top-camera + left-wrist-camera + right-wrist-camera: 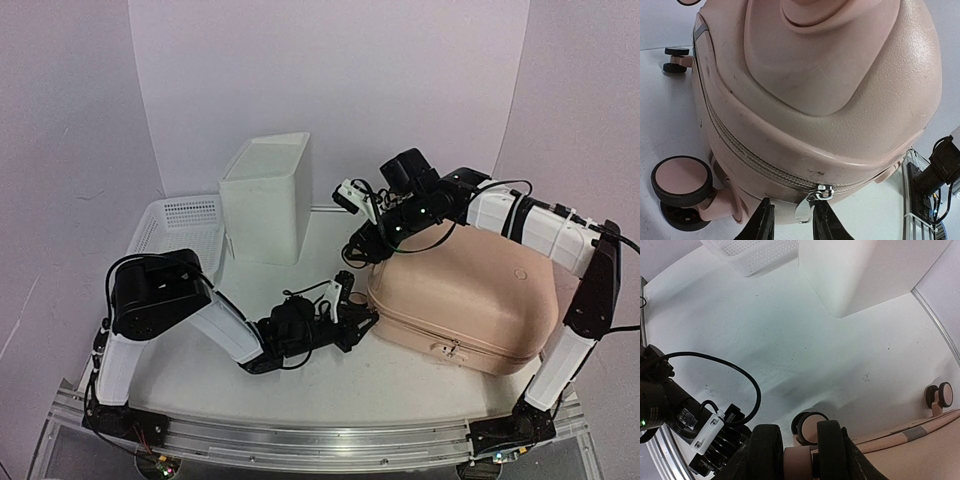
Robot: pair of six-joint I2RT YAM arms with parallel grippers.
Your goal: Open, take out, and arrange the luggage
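Note:
The peach-pink luggage (462, 295) lies flat and zipped shut at the right of the table. My left gripper (352, 322) is at its near-left edge. In the left wrist view the luggage (830, 100) fills the frame. The silver zipper pull (808, 207) hangs between the fingers of my open left gripper (793, 222), touching the right one. My right gripper (364, 250) is at the near-left corner. In the right wrist view it (799, 460) flanks a twin black-and-pink caster wheel (832, 447) and seems closed on it.
A white drawer box (268, 198) stands at the back, with a white mesh basket (180, 225) to its left. More caster wheels show (682, 181) (940, 395). The left arm's wrist (705, 435) lies close under the right gripper. A metal rail (300, 440) runs along the near edge.

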